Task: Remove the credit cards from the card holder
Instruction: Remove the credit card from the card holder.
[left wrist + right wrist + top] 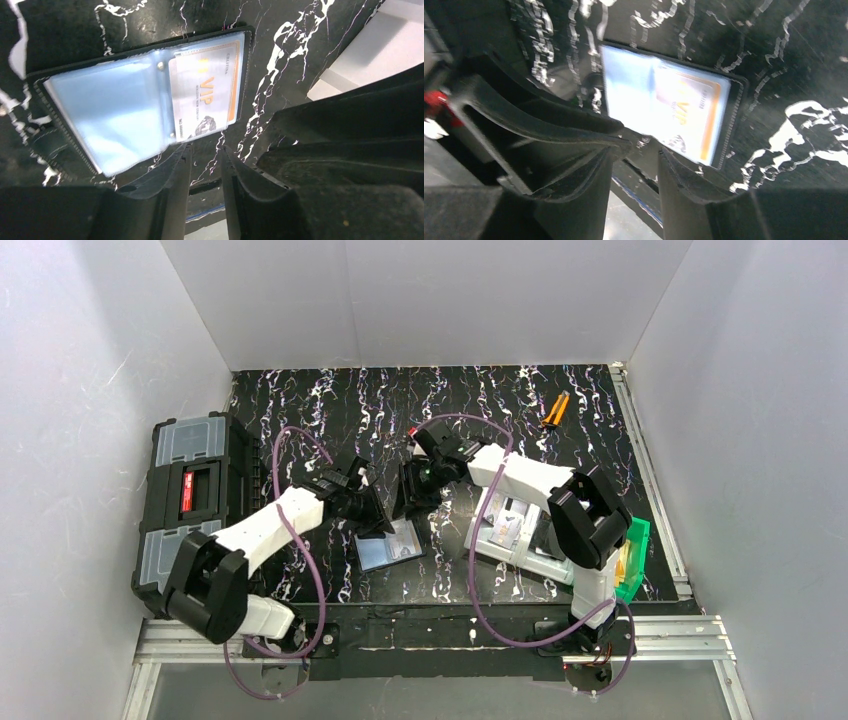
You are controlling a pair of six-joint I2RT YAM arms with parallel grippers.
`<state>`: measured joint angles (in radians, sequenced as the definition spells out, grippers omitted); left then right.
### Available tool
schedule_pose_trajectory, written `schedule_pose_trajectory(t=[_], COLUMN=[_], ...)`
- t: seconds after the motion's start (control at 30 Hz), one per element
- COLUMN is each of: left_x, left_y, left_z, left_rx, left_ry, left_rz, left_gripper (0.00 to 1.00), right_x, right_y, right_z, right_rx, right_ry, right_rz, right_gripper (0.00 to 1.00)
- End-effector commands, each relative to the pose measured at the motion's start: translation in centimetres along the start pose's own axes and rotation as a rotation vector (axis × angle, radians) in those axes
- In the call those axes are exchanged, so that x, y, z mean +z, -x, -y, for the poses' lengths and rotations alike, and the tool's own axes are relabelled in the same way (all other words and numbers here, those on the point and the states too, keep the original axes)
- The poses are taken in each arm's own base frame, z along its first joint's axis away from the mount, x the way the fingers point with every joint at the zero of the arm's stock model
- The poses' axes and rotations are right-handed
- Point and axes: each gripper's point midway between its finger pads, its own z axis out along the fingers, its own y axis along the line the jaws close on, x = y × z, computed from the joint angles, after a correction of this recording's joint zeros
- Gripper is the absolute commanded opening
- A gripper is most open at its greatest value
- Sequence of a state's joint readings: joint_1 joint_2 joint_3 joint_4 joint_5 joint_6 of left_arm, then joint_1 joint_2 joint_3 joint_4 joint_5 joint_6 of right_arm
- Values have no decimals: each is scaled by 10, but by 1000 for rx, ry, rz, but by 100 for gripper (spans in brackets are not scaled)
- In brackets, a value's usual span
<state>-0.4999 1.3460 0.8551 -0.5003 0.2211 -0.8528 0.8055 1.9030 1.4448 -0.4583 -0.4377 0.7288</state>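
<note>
One card holder [390, 543], black bifold, lies opened flat on the marbled table [500, 400], glossy pockets up, between the two arm tips. One credit card [205, 95], pale with an orange edge and VIP lettering, sits in one clear pocket; the facing pocket looks empty, and no second card can be made out. Left gripper [205, 152]: jaws narrowly parted, nothing between them, just beside the holder's edge. Right gripper [640, 150]: jaws parted somewhat wider, also empty, near the holder. Step judged: extraction not yet begun, card fully seated. Next move likely calls for one gripper pinning the holder while the other pinches the card's edge and slides it out through the pocket mouth
</note>
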Motion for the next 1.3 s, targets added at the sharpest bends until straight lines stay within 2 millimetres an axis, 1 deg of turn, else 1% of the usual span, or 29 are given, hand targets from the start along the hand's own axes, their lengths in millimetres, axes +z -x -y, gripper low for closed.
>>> schedule_pose_trajectory(t=[0.0,0.1,0.23,0.37,0.47,0.63,0.87,0.93,1.13,1.27], left_x=[17,26,32,40,46,50,56,58,64,65], left_y=[-4,-6,-9,-13,-14,-16,-19,-19,-21,-20], left_z=[7,-1,-11,-20,-22,-31,-33,-33,-30,-24], left_rx=[-38,-59,-56,-60,-71,-66,-62,-62,-65,-71], left_ry=[-86,-77,-55,-41,-56,-28,-36,-43,-70,-103], left_rz=[-60,-77,-86,-96,-102,-103,-113,-118,-131,-132], left_gripper=[28,28,28,28,28,27,27,26,24,19], right_x=[5,9,16,23,26,31,40,42,45,46], right_y=[-27,-32,-35,-36,-37,-39,-44,-45,-49,-52], right_z=[38,51,61,62,64,67,67,68,75,79], right_rx=[-12,-20,-22,-17,-17,-20,-24,-25,-14,-8], right_ry=[-117,-148,-168,-166,-175,-188,-196,-204,-229,-241], right_rz=[-61,-69,-87,-97,-102,-110,-131,-135,-147,-155], right_gripper=[46,47,47,46,45,43,41,39,27,21])
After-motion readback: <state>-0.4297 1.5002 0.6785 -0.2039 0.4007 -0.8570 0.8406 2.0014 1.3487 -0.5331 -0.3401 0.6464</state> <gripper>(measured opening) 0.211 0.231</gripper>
